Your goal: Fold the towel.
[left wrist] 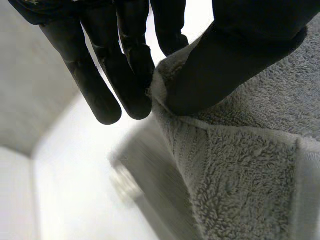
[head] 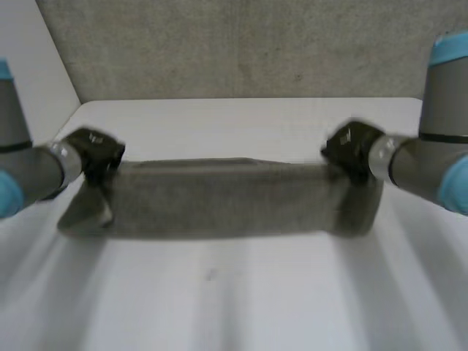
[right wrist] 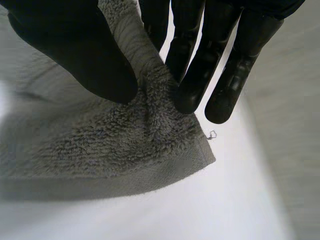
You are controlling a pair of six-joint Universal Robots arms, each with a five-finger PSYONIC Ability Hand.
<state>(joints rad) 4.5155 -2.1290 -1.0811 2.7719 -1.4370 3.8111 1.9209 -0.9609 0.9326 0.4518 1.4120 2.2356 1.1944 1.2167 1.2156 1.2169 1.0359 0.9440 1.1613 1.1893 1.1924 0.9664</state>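
Wrist views: left hand (left wrist: 240,60) and right hand (right wrist: 75,50), fingers (right wrist: 192,75) tight on towel (right wrist: 115,145) ends.

The left arm (head: 25,172) and right arm (head: 431,157) are cut by the frame's side edges. The towel (head: 234,197), centre frame, is blurred.

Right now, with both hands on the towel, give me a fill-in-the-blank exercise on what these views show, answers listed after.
1. The towel stretched between the two hands is ____ in colour.
2. The left hand pinches the towel between its fingers and its ____.
3. The right hand grips the towel close to one ____ of the cloth, which lies by its fingertips.

Missing words: grey; thumb; corner.
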